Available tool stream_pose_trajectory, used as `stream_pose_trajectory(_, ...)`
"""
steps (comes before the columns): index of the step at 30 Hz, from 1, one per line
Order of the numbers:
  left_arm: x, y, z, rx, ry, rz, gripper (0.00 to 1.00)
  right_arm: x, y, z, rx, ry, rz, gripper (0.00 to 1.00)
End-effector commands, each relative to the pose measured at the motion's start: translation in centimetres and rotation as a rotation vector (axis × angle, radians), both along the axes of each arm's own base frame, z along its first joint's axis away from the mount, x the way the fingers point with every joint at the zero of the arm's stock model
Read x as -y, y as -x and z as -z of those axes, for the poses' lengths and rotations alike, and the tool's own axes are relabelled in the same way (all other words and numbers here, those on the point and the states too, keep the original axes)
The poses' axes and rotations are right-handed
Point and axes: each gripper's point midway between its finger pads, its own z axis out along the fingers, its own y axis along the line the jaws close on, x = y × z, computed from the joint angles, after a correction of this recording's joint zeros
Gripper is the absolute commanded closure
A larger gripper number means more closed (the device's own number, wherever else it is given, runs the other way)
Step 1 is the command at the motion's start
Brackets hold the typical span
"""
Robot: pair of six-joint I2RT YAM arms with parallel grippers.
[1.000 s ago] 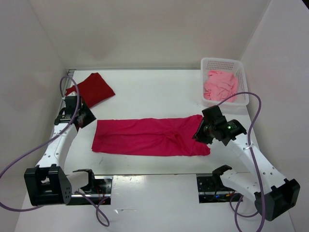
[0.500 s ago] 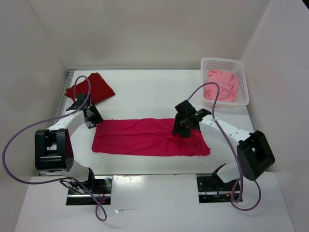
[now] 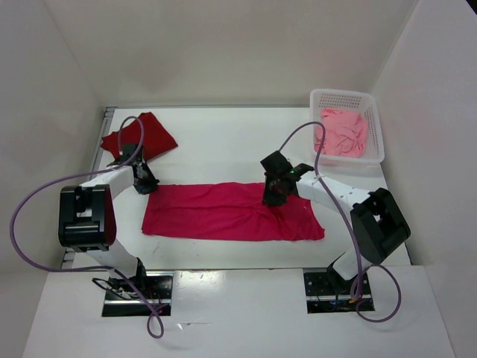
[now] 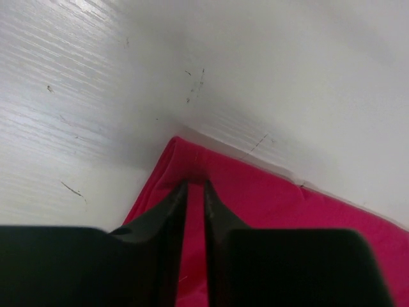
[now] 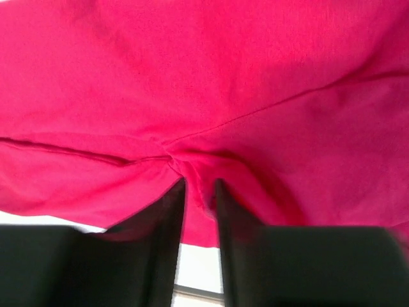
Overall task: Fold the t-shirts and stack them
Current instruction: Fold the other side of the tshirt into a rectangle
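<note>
A bright crimson t-shirt [image 3: 223, 212] lies as a long folded strip across the middle of the table. My left gripper [image 3: 146, 181] is down at its back left corner [image 4: 185, 150], jaws nearly together with a strip of the cloth between them [image 4: 195, 185]. My right gripper [image 3: 273, 196] is over the middle of the strip's width, right of centre, jaws slightly open above a puckered ridge of crimson cloth [image 5: 199, 182]. A dark red t-shirt [image 3: 143, 137] lies folded at the back left. A salmon pink t-shirt [image 3: 341, 133] lies crumpled in the basket.
The white perforated basket [image 3: 376, 127] stands at the back right corner. White walls close in the table on the left, back and right. The dark red t-shirt lies just behind my left gripper. Purple cables loop over both arms.
My right arm swung left from the strip's right end to over the middle of its width, right of centre. My left gripper shifted onto the back left corner. Only my left jaws narrowed on the cloth.
</note>
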Motion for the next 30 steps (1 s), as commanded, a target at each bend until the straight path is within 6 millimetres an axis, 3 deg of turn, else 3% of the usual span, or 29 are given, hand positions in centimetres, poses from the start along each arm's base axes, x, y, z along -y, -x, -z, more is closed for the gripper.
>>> stream_pose_trajectory(1,0.0,-1.9,-1.0,0.056,-0.007,0.028,0.81,-0.7,-1.8,-1.4,0.067,-0.001,0.004,0.74)
stream_pose_trajectory(4,0.1,-1.8,-0.6,0.046,0.002,0.032,0.87,-0.9,-0.5,-1.4,0.050,-0.002,0.001,0.90)
stream_pose_trajectory(7,0.1,-2.1,-0.6,0.046,-0.002,0.040,0.94,-1.7,1.3,-1.3,0.025,-0.018,-0.037,1.00)
stream_pose_trajectory(11,-0.2,-2.7,-1.3,0.072,-0.014,0.035,1.00,-3.2,4.1,-1.1,-0.025,-0.052,-0.085,1.00)
stream_pose_trajectory(17,-0.3,-4.2,-2.1,0.105,-0.018,0.035,1.00,-5.4,7.4,-0.7,-0.096,-0.099,-0.132,1.00)
stream_pose_trajectory(19,-0.3,-4.7,-2.2,0.115,-0.014,0.027,1.00,-5.9,7.8,-0.5,-0.094,-0.108,-0.139,0.93)
stream_pose_trajectory(20,-0.3,-5.1,-2.6,0.127,-0.016,0.027,1.00,-5.6,8.1,-0.1,-0.104,-0.099,-0.138,0.84)
stream_pose_trajectory(21,-0.6,-5.3,-2.5,0.125,-0.026,0.020,1.00,-5.6,8.1,-0.1,-0.104,-0.099,-0.138,0.66)
stream_pose_trajectory(22,-0.6,-5.3,-2.3,0.116,-0.025,0.020,1.00,-5.6,8.1,-0.1,-0.104,-0.099,-0.138,0.59)
stream_pose_trajectory(24,-0.6,-5.5,-2.7,0.119,-0.025,0.020,1.00,-5.5,7.7,-1.2,-0.071,-0.096,-0.139,0.52)
stream_pose_trajectory(27,-0.6,-5.3,-4.9,0.169,-0.030,0.020,0.66,-4.8,7.3,-2.6,-0.039,-0.071,-0.134,0.51)
stream_pose_trajectory(28,-0.5,-4.9,-6.4,0.202,-0.034,0.020,0.61,-4.3,6.7,-3.0,-0.025,-0.077,-0.120,0.53)
stream_pose_trajectory(30,0.1,-3.6,-6.9,0.217,-0.008,0.027,0.61,-2.8,5.8,-4.0,0.012,-0.098,-0.069,0.66)
